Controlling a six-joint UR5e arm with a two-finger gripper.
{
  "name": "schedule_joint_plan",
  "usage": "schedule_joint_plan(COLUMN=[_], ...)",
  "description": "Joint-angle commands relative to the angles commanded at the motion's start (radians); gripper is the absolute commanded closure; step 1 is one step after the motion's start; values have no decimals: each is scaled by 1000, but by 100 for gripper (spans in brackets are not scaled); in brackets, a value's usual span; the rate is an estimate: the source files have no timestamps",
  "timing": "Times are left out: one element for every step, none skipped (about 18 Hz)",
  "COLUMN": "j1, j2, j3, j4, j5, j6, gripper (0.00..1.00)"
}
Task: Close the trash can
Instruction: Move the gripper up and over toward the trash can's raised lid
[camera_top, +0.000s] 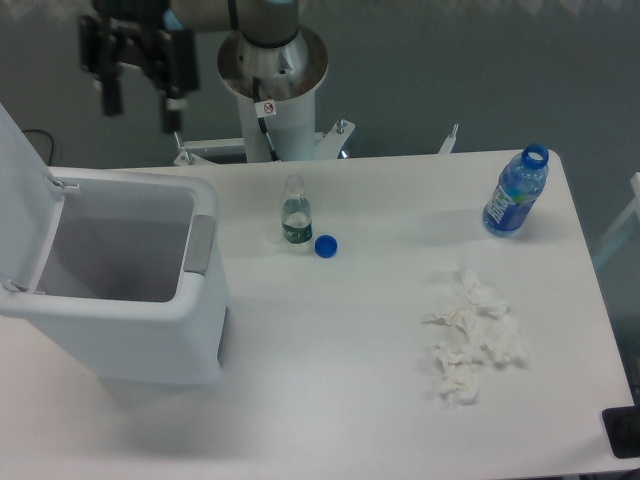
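Note:
The trash can (150, 325) is a big white bin at the left of the table, its inside showing. Its flat white lid (22, 165) stands raised at the far left edge. A grey latch tab (200, 244) sits on the bin's right wall. My gripper (140, 104) hangs high above the bin's back edge, well clear of it, beyond the table's rear side. It is open, its two dark fingers (172, 108) spread apart with nothing between them.
A small clear bottle (295, 212) stands uncapped mid-table with a blue cap (325, 245) beside it. A blue water bottle (516, 193) stands at the back right. Crumpled white tissues (473, 335) lie at the right. The arm's pedestal (272, 70) rises behind the table.

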Motion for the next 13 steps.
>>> schedule_joint_plan(j1=[-17, -35, -49, -57, -69, -84, -101, -117, -130, -147, -167, -187, -203], j2=[8, 14, 15, 15, 15, 15, 12, 11, 6, 0, -17, -33, -55], j3=[0, 0, 2, 3, 3, 3, 5, 3, 3, 8, 14, 20, 31], j4=[0, 0, 0, 0, 2, 2, 2, 2, 5, 6, 8, 14, 17], j5=[-2, 0, 0, -2, -2, -6, -12, -15, -15, -18, -20, -20, -20], j6=[-15, -22, -23, -23, -23, -23, -22, -22, -17, -16, -14, -14, -20], gripper=[0, 0, 0, 0, 0, 0, 0, 0, 0, 0, 0, 0, 0])
